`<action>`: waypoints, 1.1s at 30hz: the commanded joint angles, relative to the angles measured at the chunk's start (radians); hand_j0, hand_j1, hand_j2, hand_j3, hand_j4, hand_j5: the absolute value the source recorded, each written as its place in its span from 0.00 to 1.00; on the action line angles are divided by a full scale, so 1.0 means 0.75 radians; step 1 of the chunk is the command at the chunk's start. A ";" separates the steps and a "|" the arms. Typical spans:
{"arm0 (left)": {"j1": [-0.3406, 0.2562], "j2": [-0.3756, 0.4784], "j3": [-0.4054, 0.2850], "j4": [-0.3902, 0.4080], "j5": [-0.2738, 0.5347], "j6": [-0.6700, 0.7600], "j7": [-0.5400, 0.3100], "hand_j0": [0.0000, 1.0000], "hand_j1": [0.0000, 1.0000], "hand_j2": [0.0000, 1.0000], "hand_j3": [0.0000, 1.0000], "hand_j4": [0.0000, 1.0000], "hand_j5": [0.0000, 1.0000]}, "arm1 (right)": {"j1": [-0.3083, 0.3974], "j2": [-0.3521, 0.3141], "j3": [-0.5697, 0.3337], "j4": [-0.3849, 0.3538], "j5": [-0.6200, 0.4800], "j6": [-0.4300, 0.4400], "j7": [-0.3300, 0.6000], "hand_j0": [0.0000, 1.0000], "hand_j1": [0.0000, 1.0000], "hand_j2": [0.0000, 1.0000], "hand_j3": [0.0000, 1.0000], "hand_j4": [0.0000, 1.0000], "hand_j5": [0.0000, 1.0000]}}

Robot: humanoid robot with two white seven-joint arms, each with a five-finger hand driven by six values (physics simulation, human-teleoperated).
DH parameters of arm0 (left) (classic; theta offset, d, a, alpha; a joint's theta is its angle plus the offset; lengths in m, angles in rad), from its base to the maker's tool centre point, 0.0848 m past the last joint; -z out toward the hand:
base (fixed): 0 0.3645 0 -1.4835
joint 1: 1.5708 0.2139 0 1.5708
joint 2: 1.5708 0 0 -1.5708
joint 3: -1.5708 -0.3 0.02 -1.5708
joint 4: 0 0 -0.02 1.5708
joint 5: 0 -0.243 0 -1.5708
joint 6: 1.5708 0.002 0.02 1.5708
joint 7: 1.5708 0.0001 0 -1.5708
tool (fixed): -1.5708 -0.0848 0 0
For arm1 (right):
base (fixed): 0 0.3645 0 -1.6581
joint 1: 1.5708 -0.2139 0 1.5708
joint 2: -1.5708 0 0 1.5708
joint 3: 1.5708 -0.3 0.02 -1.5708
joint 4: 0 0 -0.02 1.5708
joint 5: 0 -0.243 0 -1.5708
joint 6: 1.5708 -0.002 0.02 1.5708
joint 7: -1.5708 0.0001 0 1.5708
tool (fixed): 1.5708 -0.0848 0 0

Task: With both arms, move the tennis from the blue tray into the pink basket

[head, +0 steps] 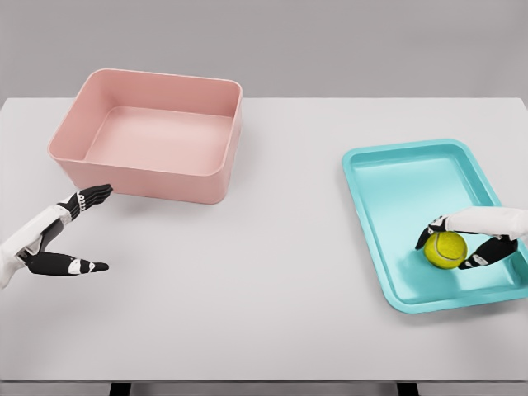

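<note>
A yellow-green tennis ball (445, 248) lies in the near part of the blue tray (396, 177) at the right. My right hand (450, 245) comes in from the right edge with its dark fingers (431, 231) curled around the ball from behind and in front, touching it. The ball rests on the tray floor. The pink basket (223, 140) stands at the far left and holds nothing. My left hand (89, 231) hovers just in front of the basket's near left corner, thumb and fingers spread, holding nothing.
The white table (272, 313) carries only the basket and the tray. Its front edge runs along the bottom of the view. A wide bare stretch lies between basket and tray.
</note>
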 commanded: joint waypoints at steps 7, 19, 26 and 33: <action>0.000 0.003 0.000 -0.001 0.006 0.001 -0.001 1.00 1.00 1.00 1.00 1.00 1.00 | -0.012 0.004 -0.021 -0.004 -0.021 -0.008 -0.001 0.41 0.41 0.41 0.41 0.41 0.41; 0.002 0.001 0.002 -0.003 0.006 0.001 0.001 1.00 1.00 1.00 1.00 1.00 1.00 | -0.025 0.208 -0.303 -0.098 -0.017 -0.035 -0.001 0.39 0.39 0.39 0.39 0.39 0.39; 0.002 0.001 0.002 -0.005 0.006 0.001 -0.001 1.00 1.00 1.00 1.00 1.00 1.00 | -0.020 0.591 -0.268 -0.164 0.100 -0.006 -0.001 0.38 0.38 0.38 0.38 0.38 0.38; 0.002 0.001 0.002 -0.005 0.006 0.001 -0.001 1.00 1.00 1.00 1.00 1.00 1.00 | -0.027 0.957 -0.141 -0.090 0.310 0.110 -0.001 0.39 0.39 0.39 0.39 0.39 0.39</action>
